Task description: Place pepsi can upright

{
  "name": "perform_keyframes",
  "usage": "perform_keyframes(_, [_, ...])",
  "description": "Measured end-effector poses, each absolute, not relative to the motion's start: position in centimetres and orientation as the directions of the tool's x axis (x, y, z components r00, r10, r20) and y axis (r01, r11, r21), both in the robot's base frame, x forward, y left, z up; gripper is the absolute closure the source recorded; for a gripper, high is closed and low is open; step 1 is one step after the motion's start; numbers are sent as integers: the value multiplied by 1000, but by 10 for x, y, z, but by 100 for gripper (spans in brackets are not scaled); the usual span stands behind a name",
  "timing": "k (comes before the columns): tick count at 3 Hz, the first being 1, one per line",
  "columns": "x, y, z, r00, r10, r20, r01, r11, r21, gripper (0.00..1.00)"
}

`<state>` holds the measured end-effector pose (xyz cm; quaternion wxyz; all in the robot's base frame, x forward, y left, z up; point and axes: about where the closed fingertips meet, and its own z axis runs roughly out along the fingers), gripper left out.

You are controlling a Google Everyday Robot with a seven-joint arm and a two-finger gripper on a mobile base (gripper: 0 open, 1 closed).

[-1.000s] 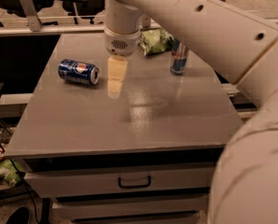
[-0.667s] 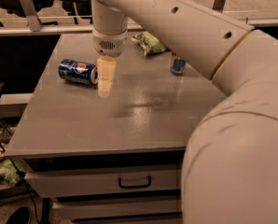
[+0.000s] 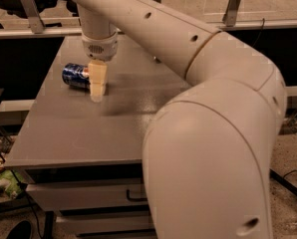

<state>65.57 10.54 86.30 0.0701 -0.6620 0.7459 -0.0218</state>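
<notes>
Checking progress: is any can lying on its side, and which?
Yes, the dark-blue pepsi can, lying sideways right beside the gripper; no other can shows.

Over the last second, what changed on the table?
The gripper moved across the table toward the pepsi can and now hangs close beside one end of it; whether it touches cannot be told. The can stayed on its side, same spot, not lifted.

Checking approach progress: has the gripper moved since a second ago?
Yes. The gripper has shifted left, closing the gap to the lying pepsi can.
</notes>
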Motion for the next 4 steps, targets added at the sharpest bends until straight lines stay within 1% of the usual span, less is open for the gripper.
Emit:
perform_keyframes(2, [671, 141, 852, -126, -989, -72, -984, 133, -116, 0])
perform_keyframes(3, [674, 150, 851, -131, -988, -83, -985, 139, -103, 0])
perform_keyframes(4, [674, 159, 851, -137, -986, -96, -985, 145, -90, 16])
